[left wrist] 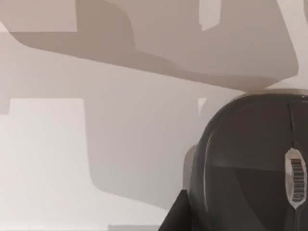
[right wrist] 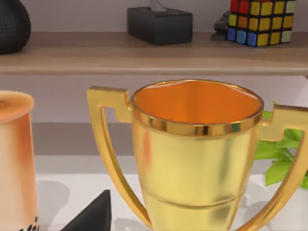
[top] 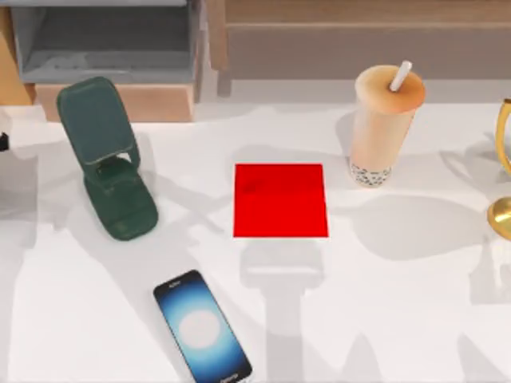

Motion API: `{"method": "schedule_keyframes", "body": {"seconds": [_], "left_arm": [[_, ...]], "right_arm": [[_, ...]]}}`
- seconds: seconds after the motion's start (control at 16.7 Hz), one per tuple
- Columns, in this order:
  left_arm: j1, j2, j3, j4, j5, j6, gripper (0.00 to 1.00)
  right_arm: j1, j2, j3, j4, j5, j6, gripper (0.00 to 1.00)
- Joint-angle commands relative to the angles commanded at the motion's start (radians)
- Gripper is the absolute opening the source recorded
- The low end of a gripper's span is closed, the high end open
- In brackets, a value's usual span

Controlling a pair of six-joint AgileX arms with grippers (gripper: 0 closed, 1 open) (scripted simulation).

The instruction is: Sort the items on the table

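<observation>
The dark grey oval mouse (left wrist: 250,163) lies on the white table (left wrist: 48,159) very close in the left wrist view, with a dark corner of my left gripper (left wrist: 174,217) just beside it. The black smartphone (top: 202,327) lies screen up near the front edge, left of centre. At the back right stands the peach bubble tea cup (top: 385,124) with its white straw, upright. It also rises at the edge of the right wrist view as the cup (right wrist: 14,159), and a dark corner of my right gripper (right wrist: 94,216) sits low between it and a gold trophy.
A flat red mat (top: 280,200) lies mid-table. A dark green phone stand (top: 112,159) stands at the back left. A gold trophy (right wrist: 192,159) stands at the table's right edge (top: 503,171). Behind it a shelf (right wrist: 144,53) holds a tissue box and a colour cube.
</observation>
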Motion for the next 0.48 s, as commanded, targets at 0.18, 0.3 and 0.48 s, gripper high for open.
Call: {"method": "schedule_keyframes", "body": {"seconds": [0.18, 0.3, 0.48], "left_arm": [[0.0, 0.0, 0.0, 0.0, 0.0, 0.0, 0.0], [-0.004, -0.008, 0.002, -0.003, 0.0, 0.003, 0.0], [-0.035, -0.068, 0.039, -0.07, 0.014, 0.019, 0.0]], "right_arm": [[0.0, 0.0, 0.0, 0.0, 0.0, 0.0, 1.0], [0.0, 0.0, 0.0, 0.0, 0.0, 0.0, 1.0], [0.0, 0.0, 0.0, 0.0, 0.0, 0.0, 1.0]]}}
